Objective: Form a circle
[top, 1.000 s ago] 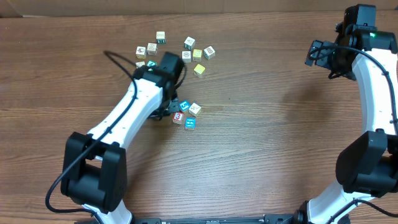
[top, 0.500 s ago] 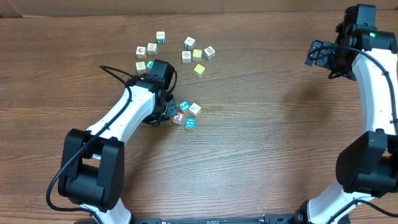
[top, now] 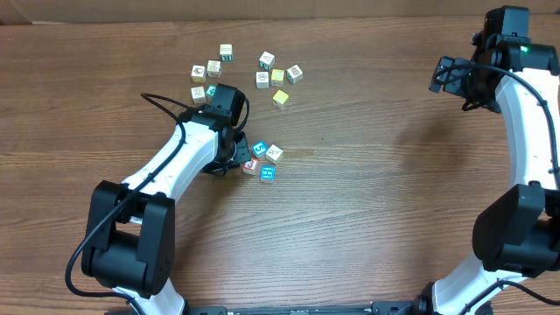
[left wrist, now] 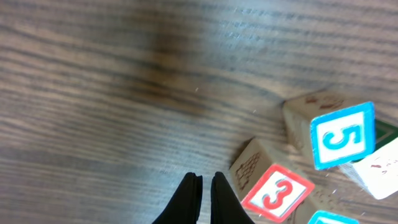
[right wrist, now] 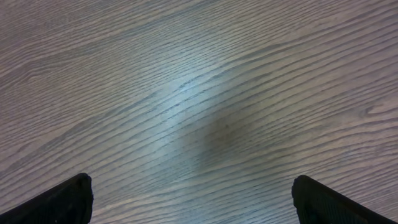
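Tightly closed, empty, left gripper neighbours cube 3, cube 5; right gripper gapes.

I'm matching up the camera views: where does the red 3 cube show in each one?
Overhead: red cube left of centre, at the lower left of the small ring.
Left wrist: red cube at bottom right, just right of the shut left gripper.
Right wrist: not in it; only table.
Shared landmark: the blue cube, marked 5, sits up and right of the red cube in both views.
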Robot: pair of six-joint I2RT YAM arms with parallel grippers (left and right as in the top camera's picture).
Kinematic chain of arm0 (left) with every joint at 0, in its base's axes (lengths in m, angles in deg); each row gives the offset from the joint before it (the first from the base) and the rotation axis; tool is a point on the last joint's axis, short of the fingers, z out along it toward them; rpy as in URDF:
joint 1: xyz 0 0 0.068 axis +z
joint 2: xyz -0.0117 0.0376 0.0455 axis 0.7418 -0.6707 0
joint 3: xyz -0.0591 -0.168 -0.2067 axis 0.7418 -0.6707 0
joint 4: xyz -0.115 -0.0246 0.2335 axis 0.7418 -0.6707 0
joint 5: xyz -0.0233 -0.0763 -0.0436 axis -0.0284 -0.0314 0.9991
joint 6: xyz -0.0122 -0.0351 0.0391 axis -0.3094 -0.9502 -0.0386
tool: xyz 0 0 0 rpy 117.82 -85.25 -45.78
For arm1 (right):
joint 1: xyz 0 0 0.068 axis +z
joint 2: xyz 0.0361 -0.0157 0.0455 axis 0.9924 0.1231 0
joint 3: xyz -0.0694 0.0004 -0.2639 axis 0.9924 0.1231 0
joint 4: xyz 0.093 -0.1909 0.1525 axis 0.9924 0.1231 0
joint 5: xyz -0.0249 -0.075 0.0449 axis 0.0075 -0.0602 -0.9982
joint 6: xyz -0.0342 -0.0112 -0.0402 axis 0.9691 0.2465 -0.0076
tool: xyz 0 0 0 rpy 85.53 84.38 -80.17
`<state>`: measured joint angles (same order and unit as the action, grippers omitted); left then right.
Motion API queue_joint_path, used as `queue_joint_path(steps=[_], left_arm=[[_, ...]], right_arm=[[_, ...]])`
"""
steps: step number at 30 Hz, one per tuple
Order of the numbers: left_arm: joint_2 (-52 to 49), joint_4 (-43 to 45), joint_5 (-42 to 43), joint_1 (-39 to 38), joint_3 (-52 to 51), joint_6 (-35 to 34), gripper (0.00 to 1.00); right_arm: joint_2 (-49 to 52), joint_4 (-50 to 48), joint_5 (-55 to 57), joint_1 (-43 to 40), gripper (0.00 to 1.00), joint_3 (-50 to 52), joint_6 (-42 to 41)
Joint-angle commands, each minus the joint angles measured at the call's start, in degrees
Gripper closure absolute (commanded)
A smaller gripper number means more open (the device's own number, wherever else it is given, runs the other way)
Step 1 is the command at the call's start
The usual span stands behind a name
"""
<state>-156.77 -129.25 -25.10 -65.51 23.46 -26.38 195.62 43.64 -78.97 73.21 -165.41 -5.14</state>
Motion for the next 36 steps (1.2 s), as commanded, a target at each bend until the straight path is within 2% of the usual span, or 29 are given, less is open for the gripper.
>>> queue_joint_path(steps=[1,26,36], left_arm=[[-0.42,1.09,0.26,-0.46,-1.27,-0.17,0.95],[-0.50,2.45,-0.44,-2.93,-1.73,-0.24,0.95],[-0.52,2.69,-3.15,-3.04,-1.75,-0.15,0.95]], right_arm=[[-0.70,-0.24,-0.11,-0.22,0.00,-0.44,-0.22],[-0.70,-0.26,-0.11,-0.22,0.00,-0.44,-0.22],[-0.70,-0.26,-0.11,-0.22,0.00,-0.44,-0.22]])
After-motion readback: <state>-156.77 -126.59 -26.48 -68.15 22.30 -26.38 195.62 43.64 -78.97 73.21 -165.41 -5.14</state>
